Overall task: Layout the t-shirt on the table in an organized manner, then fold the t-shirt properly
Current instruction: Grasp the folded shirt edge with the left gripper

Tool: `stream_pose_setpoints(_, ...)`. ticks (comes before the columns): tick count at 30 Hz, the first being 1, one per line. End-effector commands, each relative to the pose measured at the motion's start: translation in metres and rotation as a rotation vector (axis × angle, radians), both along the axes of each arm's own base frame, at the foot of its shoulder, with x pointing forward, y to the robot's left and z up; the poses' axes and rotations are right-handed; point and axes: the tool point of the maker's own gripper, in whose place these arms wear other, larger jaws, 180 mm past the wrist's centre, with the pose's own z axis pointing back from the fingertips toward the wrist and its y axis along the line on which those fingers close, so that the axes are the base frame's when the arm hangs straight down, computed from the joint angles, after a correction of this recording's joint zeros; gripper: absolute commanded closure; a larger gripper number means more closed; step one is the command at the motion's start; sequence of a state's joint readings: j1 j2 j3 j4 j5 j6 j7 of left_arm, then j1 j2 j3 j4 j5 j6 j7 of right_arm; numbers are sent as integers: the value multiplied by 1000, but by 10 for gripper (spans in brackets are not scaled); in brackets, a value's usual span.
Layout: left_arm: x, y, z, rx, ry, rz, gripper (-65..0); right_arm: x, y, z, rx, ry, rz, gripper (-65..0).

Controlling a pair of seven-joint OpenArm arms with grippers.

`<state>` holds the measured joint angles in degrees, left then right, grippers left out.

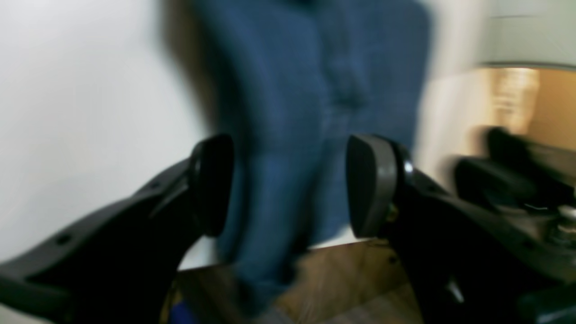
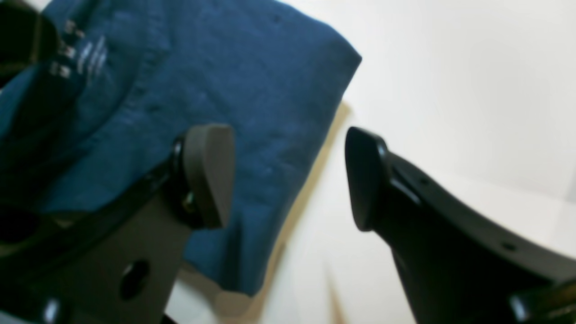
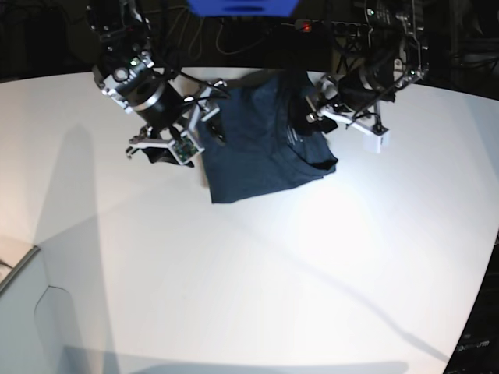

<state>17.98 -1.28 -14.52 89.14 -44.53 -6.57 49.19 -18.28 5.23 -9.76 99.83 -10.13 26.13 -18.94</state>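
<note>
The dark navy t-shirt [image 3: 261,148] lies rumpled near the far edge of the white table [image 3: 249,273], with a bunched fold on its right side. My right gripper [image 3: 212,109] is open at the shirt's left edge. In the right wrist view the right gripper [image 2: 288,177] straddles the shirt's edge [image 2: 234,81], and the pale neck label [image 2: 85,54] shows at top left. My left gripper [image 3: 312,107] is open over the shirt's right side. The left wrist view is blurred: the left gripper [image 1: 290,184] is open, with blue fabric [image 1: 306,90] behind the gap.
Black cables and equipment sit behind the table's far edge [image 3: 257,39]. A wooden floor [image 1: 342,279] shows past the table edge in the left wrist view, and black arm parts [image 1: 517,184] are at its right. A grey ledge [image 3: 15,269] sits at the base view's lower left.
</note>
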Motion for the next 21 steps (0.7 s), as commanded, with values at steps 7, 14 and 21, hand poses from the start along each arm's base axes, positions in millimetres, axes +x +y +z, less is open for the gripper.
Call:
stream_pose_setpoints(7, 14, 21, 5, 13, -36, 48, -386, 5, -3, 9, 11, -32, -2, -393)
stream_pose_setpoints(14, 37, 37, 15, 29, -79, 89, -386, 5, -7, 8, 4, -33, -7, -393)
stream_pose_setpoints(21, 44, 31, 23, 15, -101, 83, -386, 4, -7, 7, 4, -30, -7, -393)
